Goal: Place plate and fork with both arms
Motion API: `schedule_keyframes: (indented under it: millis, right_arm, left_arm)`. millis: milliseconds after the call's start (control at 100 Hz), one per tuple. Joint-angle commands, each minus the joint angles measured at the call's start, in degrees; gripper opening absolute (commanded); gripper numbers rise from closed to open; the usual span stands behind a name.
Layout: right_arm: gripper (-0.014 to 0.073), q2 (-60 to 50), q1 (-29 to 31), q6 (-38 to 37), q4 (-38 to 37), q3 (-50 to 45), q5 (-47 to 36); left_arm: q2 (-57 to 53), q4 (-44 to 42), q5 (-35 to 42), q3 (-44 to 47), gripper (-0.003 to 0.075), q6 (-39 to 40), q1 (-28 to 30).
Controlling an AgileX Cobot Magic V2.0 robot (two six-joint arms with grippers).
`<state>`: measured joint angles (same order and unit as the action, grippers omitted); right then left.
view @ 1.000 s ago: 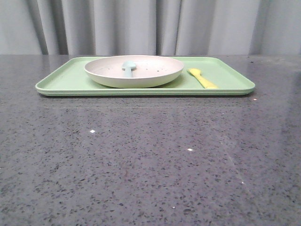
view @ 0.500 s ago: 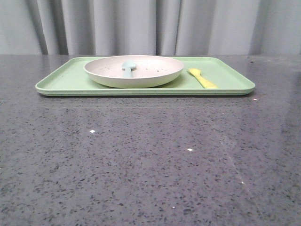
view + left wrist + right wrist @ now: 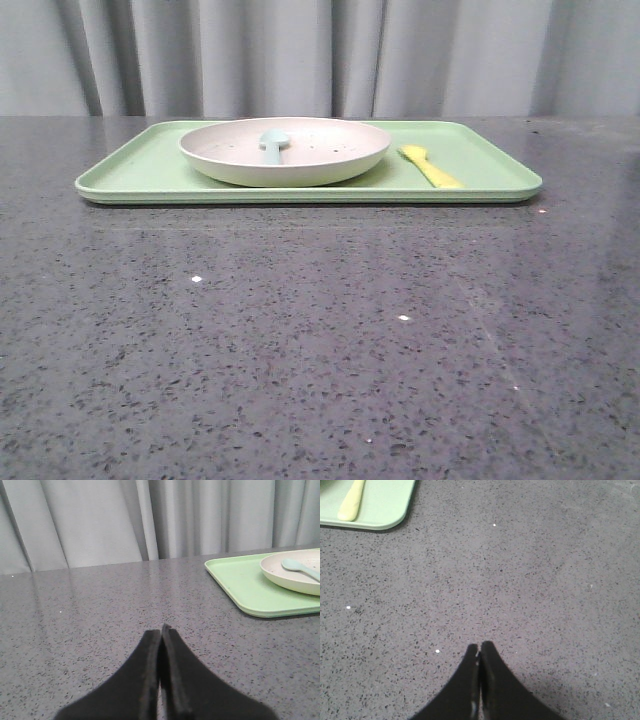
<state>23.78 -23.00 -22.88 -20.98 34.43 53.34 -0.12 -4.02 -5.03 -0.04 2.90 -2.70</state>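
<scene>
In the front view, a flat rectangular light-green tray (image 3: 130, 175) lies on the far part of the dark grey speckled stone table (image 3: 320, 340), in front of pale grey curtains (image 3: 300, 55). On the tray sits the shallow round off-white plate (image 3: 300, 168) with a faintly speckled inside, left of the tray's middle, and a pale blue spoon (image 3: 273, 142) rests in it. The small flat yellow plastic fork (image 3: 430, 166) lies on the tray just to the right of the plate, apart from it. Neither arm shows in this view. In the left wrist view, the left end effector (image 3: 161, 632) hangs over bare table with its two black fingers pressed together, holding nothing; the tray's end (image 3: 240, 585), the plate's edge (image 3: 285, 577) and the spoon (image 3: 300, 568) lie well apart from it. In the right wrist view, the right end effector (image 3: 479, 651) also has its fingers closed together on nothing, above bare table; a rounded corner of the tray (image 3: 390, 510) with the fork's handle (image 3: 351, 502) on it lies well away from the fingertips.
</scene>
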Motion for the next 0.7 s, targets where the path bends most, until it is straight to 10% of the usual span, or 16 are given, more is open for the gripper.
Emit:
schedule_keyframes:
  millis: [0,690]
  right_arm:
    - [-0.0069,0.2,0.4,0.2,-2.1,1.4,-3.1]
    - [-0.0069,-1.9,0.4,2.9,-2.7,-2.4,-12.6]
  left_arm:
    - [-1.8,0.1,5.0,0.8,-0.0020,0.4,-0.5]
    - [-1.8,0.1,5.0,0.8,-0.0020,0.4,-0.5]
